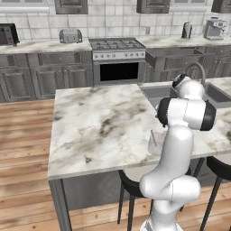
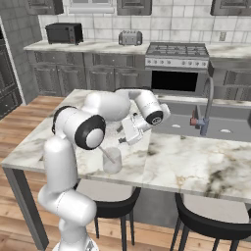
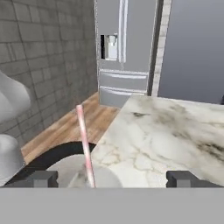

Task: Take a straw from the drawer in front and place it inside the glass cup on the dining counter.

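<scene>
The pink straw [image 3: 85, 144] stands leaning inside the glass cup [image 2: 112, 161], which sits on the white marble tabletop [image 1: 99, 122] right by its near edge, above a black stool [image 2: 112, 205]. The hand [image 3: 111, 178] hangs off to the side of the cup with its two dark fingers [image 3: 41, 178] spread wide apart, and it holds nothing. The straw pokes up beyond the fingertips, closer to one of them, and does not touch either.
</scene>
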You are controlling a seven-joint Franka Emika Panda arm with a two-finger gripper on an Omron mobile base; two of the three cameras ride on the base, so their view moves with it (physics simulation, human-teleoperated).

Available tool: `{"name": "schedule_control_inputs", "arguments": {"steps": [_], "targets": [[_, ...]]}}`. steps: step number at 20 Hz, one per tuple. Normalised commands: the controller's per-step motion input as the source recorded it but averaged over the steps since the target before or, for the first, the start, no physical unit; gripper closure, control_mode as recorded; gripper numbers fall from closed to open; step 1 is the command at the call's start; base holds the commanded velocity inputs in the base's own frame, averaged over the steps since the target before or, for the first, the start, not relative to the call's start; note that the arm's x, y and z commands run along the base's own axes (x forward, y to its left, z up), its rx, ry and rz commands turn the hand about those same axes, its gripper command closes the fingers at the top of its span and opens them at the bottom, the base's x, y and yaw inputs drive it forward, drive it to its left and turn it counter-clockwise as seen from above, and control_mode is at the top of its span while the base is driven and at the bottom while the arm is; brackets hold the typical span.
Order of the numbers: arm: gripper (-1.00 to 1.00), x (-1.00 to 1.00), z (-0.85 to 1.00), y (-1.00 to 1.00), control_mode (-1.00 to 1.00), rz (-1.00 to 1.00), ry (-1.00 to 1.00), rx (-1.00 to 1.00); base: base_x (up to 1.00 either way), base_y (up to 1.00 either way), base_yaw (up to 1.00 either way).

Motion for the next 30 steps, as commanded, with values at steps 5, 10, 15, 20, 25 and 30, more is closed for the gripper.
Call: {"name": "schedule_control_inputs", "arguments": {"steps": [5,10,15,20,25,30], "targets": [[-1.0,0.0,0.5,-0.02,-1.0,-0.09,-0.49,-0.32,0.0,0.0,0.0],[-1.0,-0.4,0.52,0.0,-1.0,-0.03,-0.49,-0.35,0.0,0.0,0.0],[-1.0,-0.7,0.59,0.08,-1.0,0.0,-0.44,-0.37,0.0,0.0,0.0],[-1.0,-0.9,0.54,0.23,-1.0,0.0,-0.4,-0.41,0.0,0.0,0.0],[-1.0,-1.0,0.25,0.22,-1.0,0.0,-0.24,-0.33,0.0,0.0,0.0],[-1.0,-0.99,0.12,0.17,-1.0,0.0,-0.03,-0.26,0.0,0.0,0.0]]}}
